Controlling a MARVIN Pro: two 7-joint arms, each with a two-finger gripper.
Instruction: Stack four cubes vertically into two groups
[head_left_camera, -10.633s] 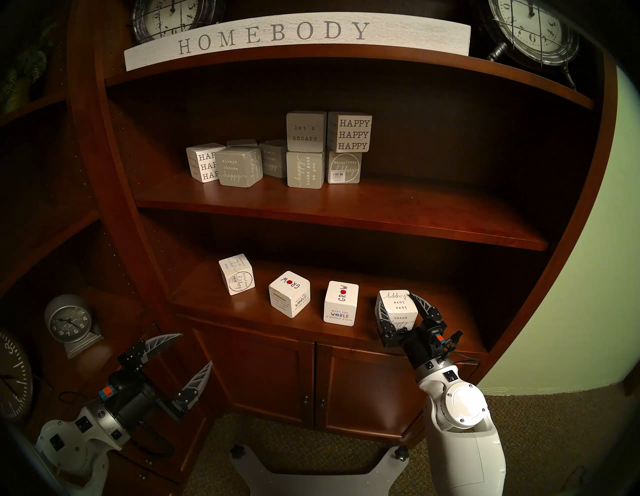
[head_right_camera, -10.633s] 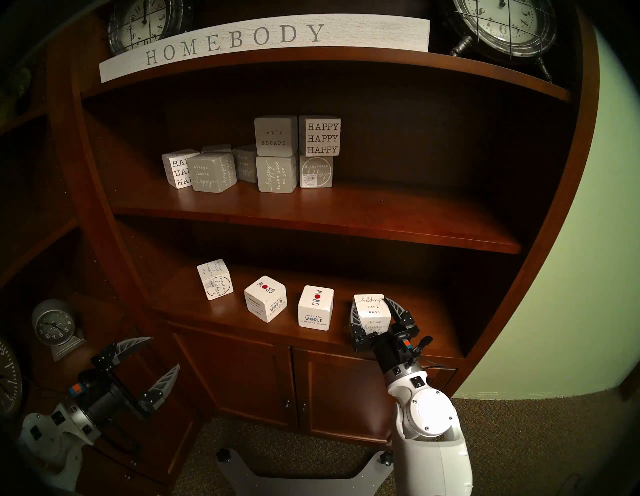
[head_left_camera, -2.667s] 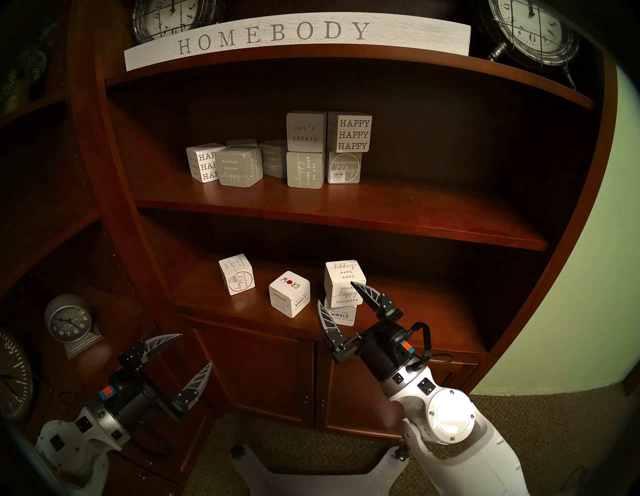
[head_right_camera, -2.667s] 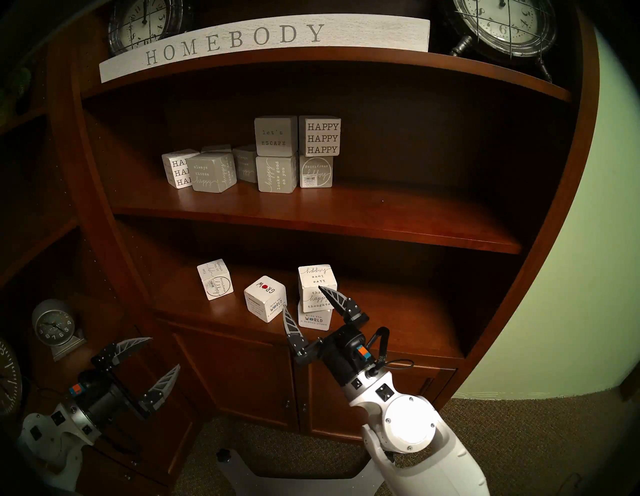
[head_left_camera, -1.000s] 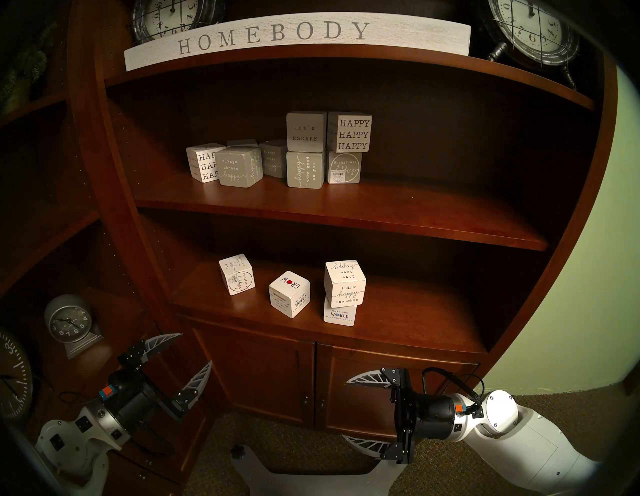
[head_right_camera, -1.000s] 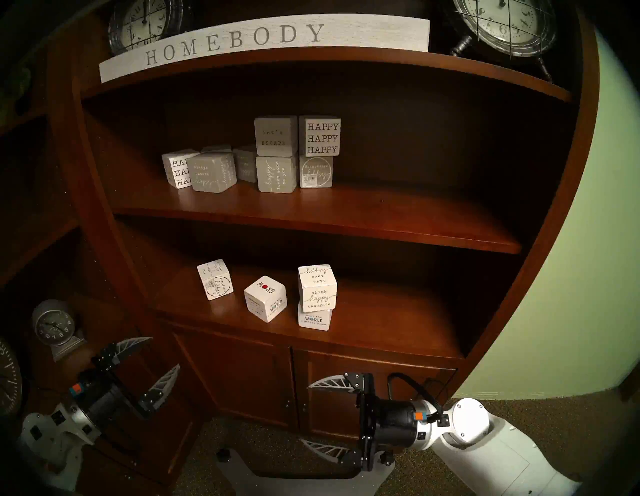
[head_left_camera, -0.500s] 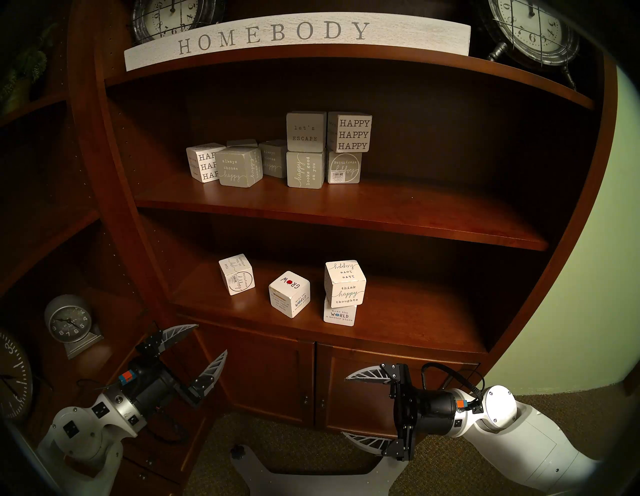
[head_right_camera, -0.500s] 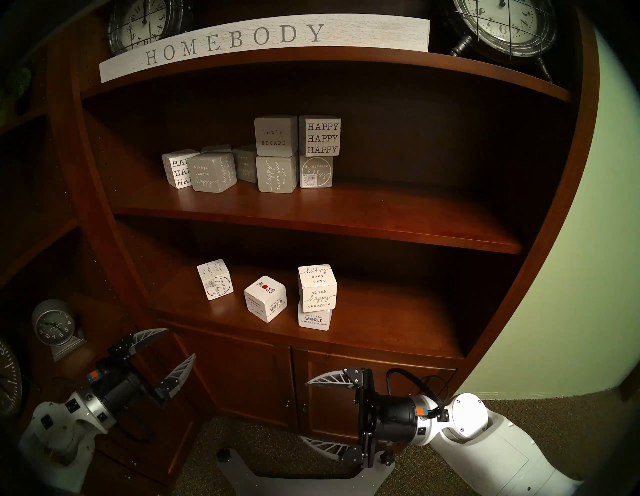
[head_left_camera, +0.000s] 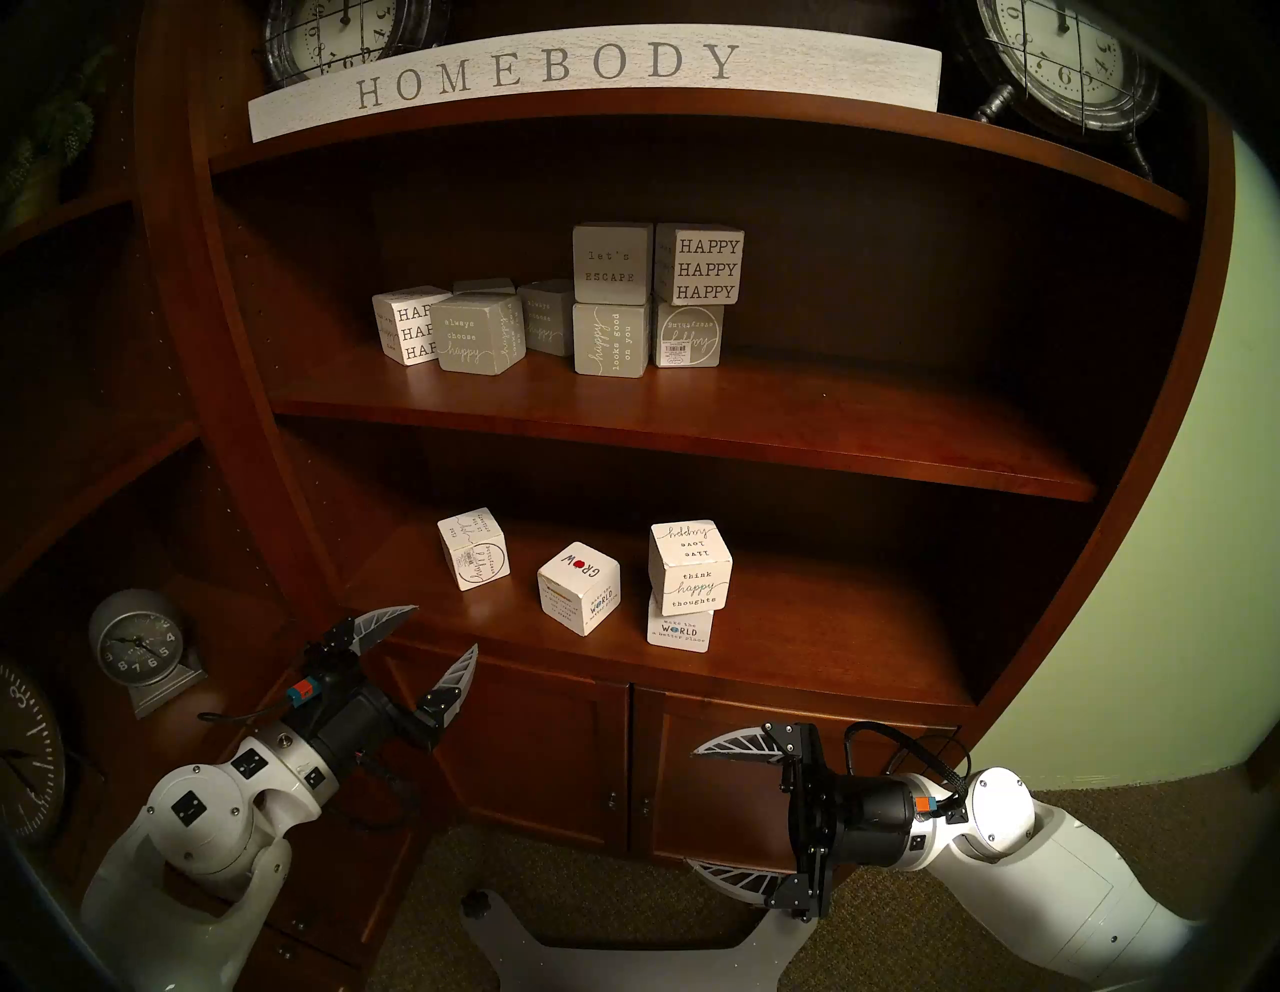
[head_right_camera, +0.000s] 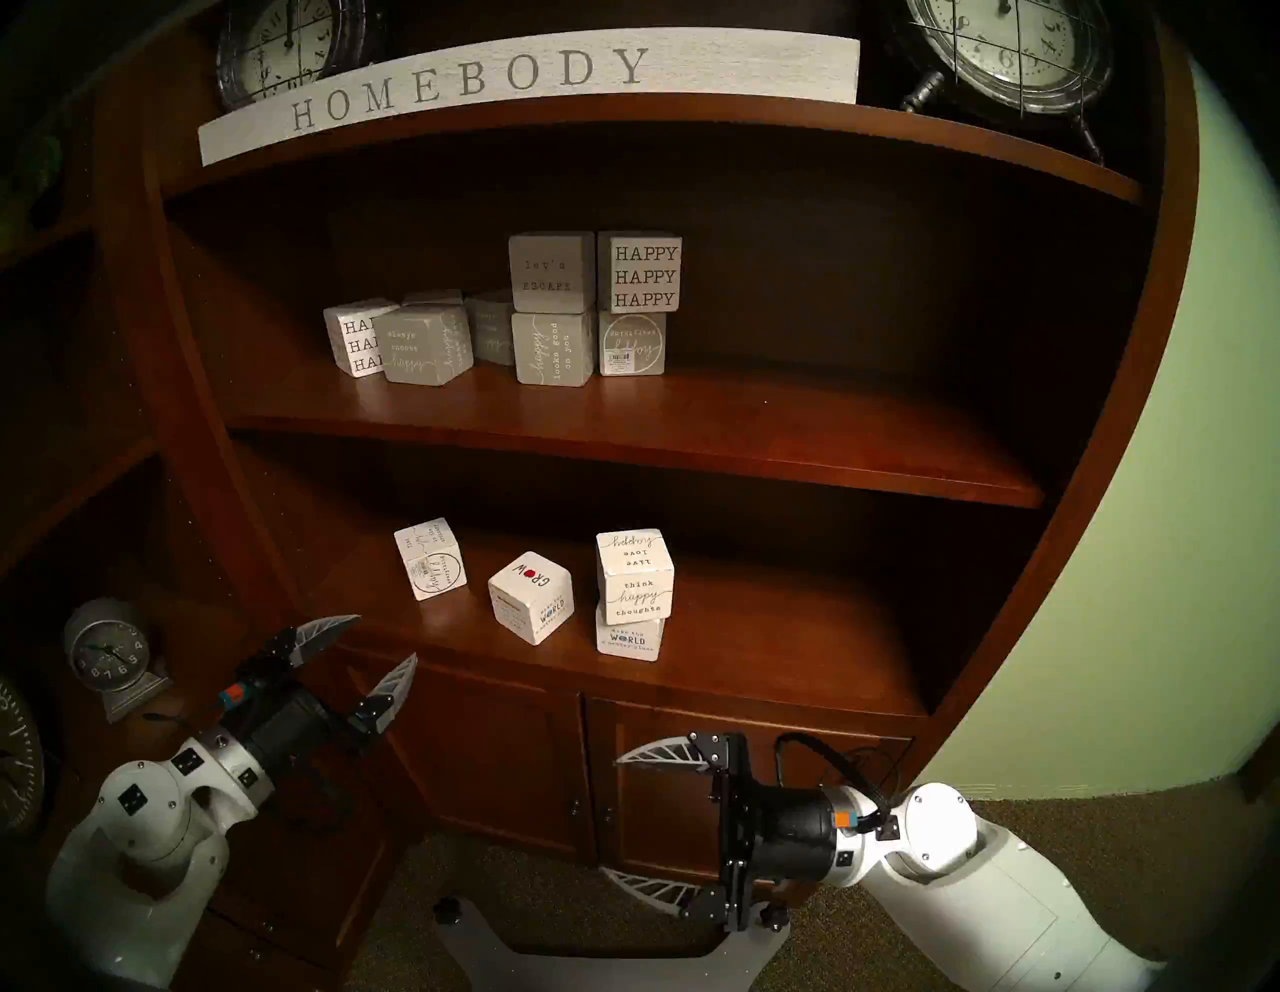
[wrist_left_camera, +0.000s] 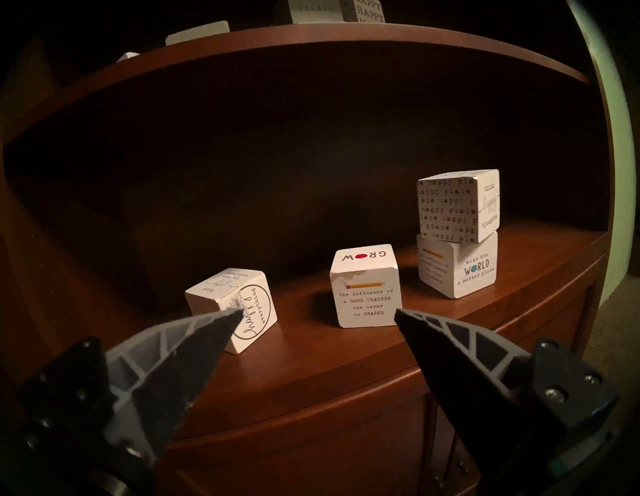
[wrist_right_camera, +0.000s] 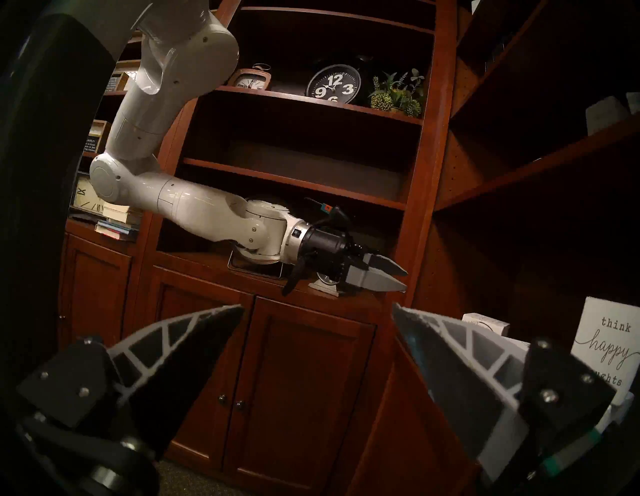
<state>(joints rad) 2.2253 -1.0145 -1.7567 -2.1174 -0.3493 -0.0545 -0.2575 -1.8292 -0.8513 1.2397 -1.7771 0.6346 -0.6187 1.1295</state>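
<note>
Left tool (head_left_camera: 435, 634) hangs released and empty at the lower shelf's (head_left_camera: 796, 665) front-left edge. Just ahead of its left fingertip sits the "happy" cube (head_left_camera: 474, 558); ahead of its right fingertip, apart, a lone "GROW" cube (head_left_camera: 579, 587). Farther right — a finished pair: the "think happy thoughts" cube (head_left_camera: 690, 568) atop the second "WORLD" cube (head_left_camera: 680, 630). Right tool (head_left_camera: 696, 810) is released too — empty, below the shelf by the cabinet doors (head_left_camera: 540, 748), pointing left.
</note>
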